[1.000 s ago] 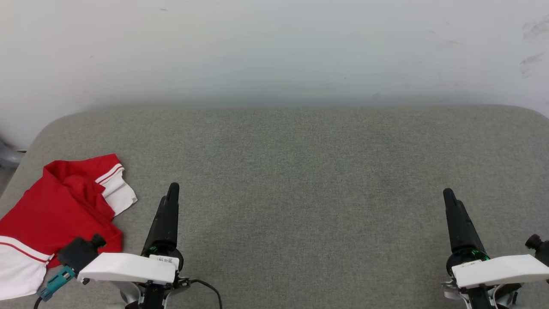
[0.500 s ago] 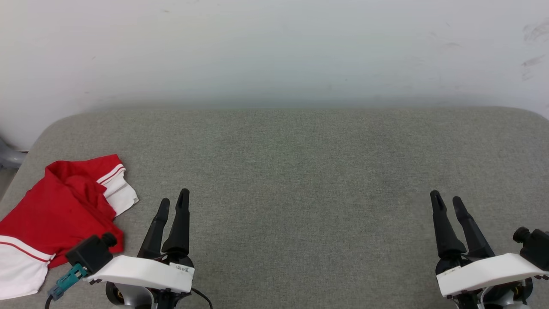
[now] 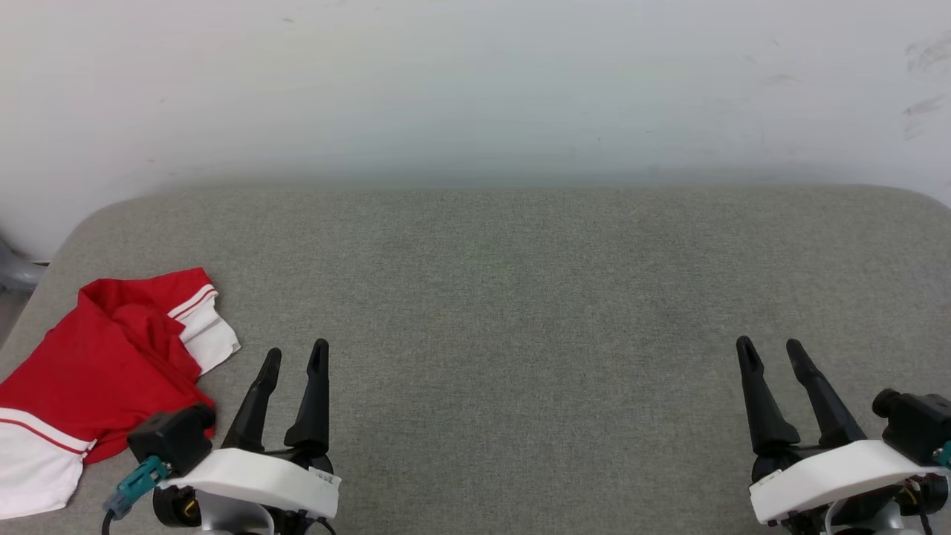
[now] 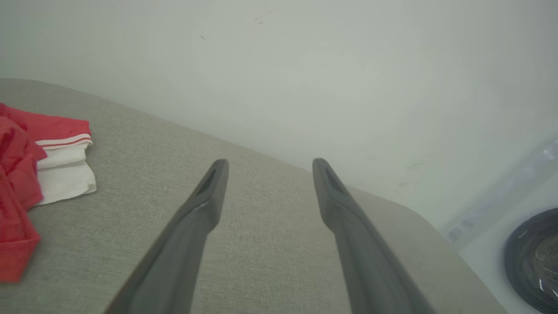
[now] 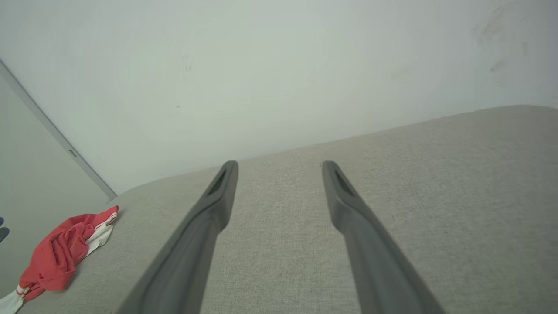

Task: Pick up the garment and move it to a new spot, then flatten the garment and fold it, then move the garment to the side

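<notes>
Red and crumpled, your one garment (image 3: 96, 357) lies at the left edge of the grey cushion (image 3: 520, 297), white striped sleeves showing, unmoved since a second ago. Your two claws, left gripper (image 3: 297, 349) and right gripper (image 3: 770, 345), stand open and empty. Their fingers (image 3: 256, 397), earlier lined up as one, now show side by side.

Bright, even, soft light throughout; wrist views blur the near foreground, no glare.

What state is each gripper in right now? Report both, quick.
Left gripper: open, holding nothing; the garment lies apart to its left.
Right gripper: open, holding nothing.
</notes>
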{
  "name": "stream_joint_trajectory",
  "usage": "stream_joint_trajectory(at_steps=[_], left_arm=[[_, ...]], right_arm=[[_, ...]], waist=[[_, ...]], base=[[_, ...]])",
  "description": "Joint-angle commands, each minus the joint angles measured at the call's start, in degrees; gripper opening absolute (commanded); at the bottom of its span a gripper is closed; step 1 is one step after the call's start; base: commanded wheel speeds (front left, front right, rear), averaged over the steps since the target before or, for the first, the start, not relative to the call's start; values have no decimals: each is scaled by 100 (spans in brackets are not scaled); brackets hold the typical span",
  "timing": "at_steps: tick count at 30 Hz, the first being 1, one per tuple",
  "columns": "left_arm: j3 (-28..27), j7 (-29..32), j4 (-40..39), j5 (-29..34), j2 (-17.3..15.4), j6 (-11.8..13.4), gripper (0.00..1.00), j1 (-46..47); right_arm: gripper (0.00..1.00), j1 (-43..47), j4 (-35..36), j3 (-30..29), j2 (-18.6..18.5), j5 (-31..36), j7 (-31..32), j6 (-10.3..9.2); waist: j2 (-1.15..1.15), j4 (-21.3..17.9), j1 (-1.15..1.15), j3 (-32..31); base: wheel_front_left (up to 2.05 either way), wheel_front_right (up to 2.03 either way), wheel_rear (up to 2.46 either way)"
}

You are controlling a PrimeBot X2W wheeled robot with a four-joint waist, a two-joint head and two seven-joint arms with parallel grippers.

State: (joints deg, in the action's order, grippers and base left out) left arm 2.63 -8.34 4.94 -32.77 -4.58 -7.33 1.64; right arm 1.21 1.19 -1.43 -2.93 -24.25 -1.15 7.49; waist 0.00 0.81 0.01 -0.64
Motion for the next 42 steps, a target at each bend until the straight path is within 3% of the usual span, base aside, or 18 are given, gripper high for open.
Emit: stream_joint_trajectory(at_steps=[1,19,42], left_arm=[[-11,-53,-51,145,-28,6,100,70],[59,-301,96,1461,-41,103,100,25],[93,-570,288,2249,18,40,100,45]], right_arm=[[100,-19,96,-20,2,139,7,0],[100,165,359,-205,5,1276,135,0],[100,207,458,-283,7,1865,-51,-1]], waist=[[0,1,-1,-2],[0,19,-1,-23],[0,35,-1,-39]], base=[[0,0,0],[0,0,0],[0,0,0]])
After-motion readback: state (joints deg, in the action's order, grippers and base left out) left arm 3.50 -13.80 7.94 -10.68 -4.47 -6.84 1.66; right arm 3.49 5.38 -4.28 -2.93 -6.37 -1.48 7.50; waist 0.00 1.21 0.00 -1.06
